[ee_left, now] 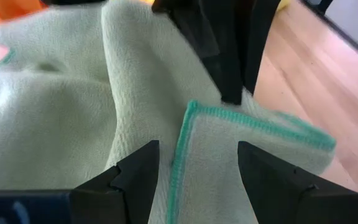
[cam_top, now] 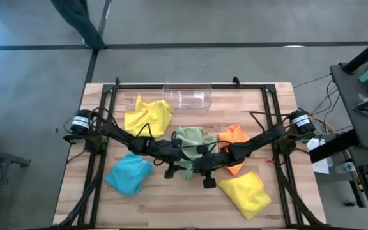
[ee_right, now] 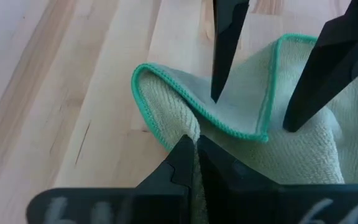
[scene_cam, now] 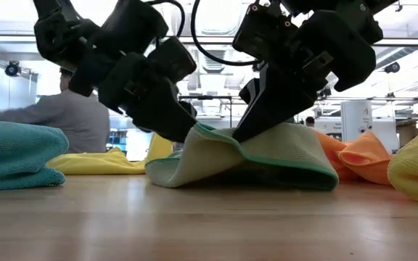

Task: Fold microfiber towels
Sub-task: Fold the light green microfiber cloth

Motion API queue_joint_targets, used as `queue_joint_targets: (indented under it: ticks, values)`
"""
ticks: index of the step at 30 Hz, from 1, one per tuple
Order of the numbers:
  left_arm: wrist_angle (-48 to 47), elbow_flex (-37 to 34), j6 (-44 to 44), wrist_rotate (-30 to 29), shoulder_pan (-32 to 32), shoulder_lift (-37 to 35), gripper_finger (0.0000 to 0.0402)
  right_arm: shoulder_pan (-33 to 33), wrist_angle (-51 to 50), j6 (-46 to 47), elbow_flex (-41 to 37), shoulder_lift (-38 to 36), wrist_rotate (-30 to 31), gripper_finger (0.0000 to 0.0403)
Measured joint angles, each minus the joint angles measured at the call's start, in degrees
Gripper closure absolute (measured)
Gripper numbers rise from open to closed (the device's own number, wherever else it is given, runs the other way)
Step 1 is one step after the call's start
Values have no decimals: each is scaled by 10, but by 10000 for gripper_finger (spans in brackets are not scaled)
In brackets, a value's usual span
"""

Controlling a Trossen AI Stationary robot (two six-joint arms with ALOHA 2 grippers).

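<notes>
Right at the middle of the wooden surface [cam_top: 171, 204], both claws meet over the pale green towel [scene_cam: 267, 156], which lies rumpled with one teal-stitched edge folded up over itself. Seen from the right wrist, the right claw [ee_right: 194, 155] has its two dark fingers pressed together, pinching a raised fold of the pale green towel [ee_right: 303, 149] near its curled corner, so the cloth sits directly under and between those fingers. Just beyond it, the left claw [ee_left: 197, 165] stands with its fingers spread apart, straddling a stitched edge of the same towel [ee_left: 55, 124] without closing on it; the cloth lies folded between and beneath the two fingers, and the tips of the other arm's fingers come down onto the towel just ahead. From table height the two claws lean in toward each other, both tips touching the towel's upper fold. Nearer the front edge, a light blue towel [cam_top: 130, 174] lies bunched on the left side and a yellow towel [cam_top: 245, 193] on the right, both well apart from the claws. Just behind the right arm an orange towel [cam_top: 236, 135] touches the green one's side. Farther back, a second yellow towel [cam_top: 148, 115] lies crumpled on the left, and beyond it a clear plastic bin [cam_top: 188, 96] stands at the far edge.
</notes>
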Motion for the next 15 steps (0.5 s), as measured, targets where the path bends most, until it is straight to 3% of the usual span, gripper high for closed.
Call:
queue_joint_targets:
  ticks: [6,15]
  values:
    - [-37,-4,0,-32,2,-6,200,0,-2,0,0,-1,0,394]
    - [-99,-4,-2,-34,3,-9,207,0,-2,-6,0,-1,0,394]
